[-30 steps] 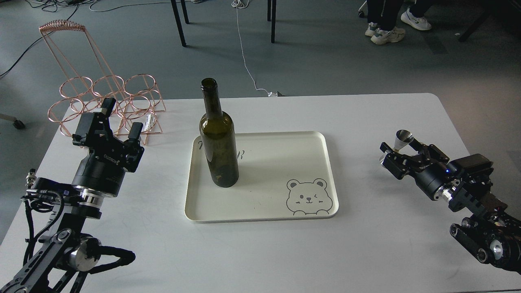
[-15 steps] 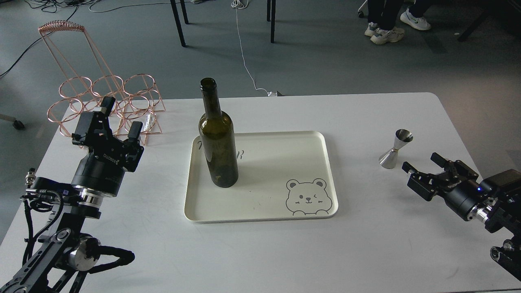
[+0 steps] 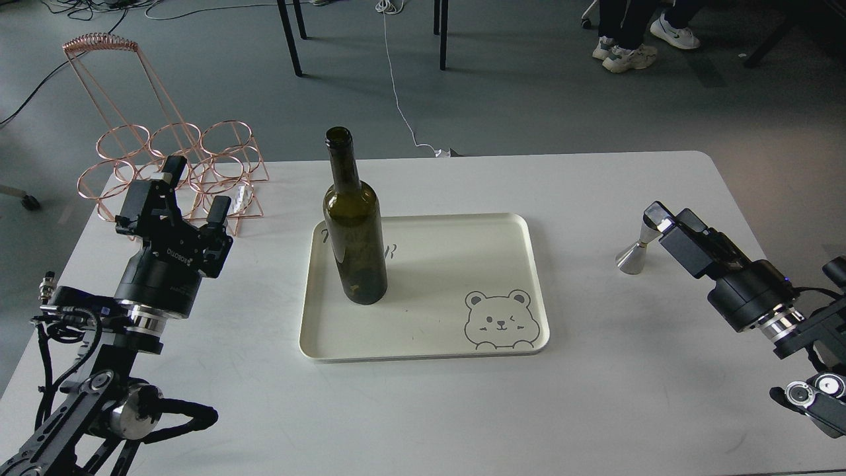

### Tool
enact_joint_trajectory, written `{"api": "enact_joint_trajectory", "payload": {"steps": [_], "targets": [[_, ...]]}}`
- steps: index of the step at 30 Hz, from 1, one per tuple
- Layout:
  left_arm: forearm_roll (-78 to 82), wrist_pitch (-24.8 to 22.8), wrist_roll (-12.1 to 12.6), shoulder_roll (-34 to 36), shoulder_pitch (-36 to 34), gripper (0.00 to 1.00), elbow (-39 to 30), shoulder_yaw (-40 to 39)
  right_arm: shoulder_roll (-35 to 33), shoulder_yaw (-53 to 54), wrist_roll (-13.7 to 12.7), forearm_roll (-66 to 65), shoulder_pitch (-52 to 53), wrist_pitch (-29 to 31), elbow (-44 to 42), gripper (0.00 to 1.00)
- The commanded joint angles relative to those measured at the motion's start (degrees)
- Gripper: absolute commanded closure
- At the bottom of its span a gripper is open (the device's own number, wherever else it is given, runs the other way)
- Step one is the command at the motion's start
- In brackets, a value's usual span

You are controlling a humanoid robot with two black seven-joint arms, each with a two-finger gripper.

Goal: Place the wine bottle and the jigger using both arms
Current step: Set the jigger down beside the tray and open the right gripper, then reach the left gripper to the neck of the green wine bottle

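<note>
On the white worktop (image 3: 595, 370), the jigger (image 3: 638, 248) stood upright right of the tray (image 3: 423, 344), its top rim overlapped only in the view by the raised right gripper (image 3: 661, 221), whose jaws' state I could not tell, while the bottle (image 3: 353, 225) stood on the tray, well apart from the left gripper (image 3: 192, 192), its jaws spread.

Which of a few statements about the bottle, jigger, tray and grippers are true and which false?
1. The bottle stands upright on the tray. True.
2. The jigger is on the tray. False: it stands on the table, right of the tray.
3. The left gripper holds the bottle. False: it is open, apart from it, near the wire rack.
4. The right gripper is at the jigger's top. False: it is raised clear of the jigger and only overlaps its top in the view.
</note>
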Motion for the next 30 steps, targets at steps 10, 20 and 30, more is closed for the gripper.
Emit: {"api": "enact_joint_trajectory", "payload": {"steps": [10,20,30], "targets": [[0.0,0.3,-1.7,3.4,0.0,0.02,-2.4,-0.8,11.5,0.6,0.0,32.3,16.1,12.4,0.8,0.02],[17.3,0.3,-2.8,9.5,0.4,0.02,-7.9,-0.5,22.1,3.3,0.0,39.0,10.4,30.7,-12.4,0.01],[44.5,0.0,-2.8,18.0,-1.2,0.02,-13.6,-0.2,23.8,6.8,0.0,38.9,5.1,36.1,-13.9,0.01]]}}
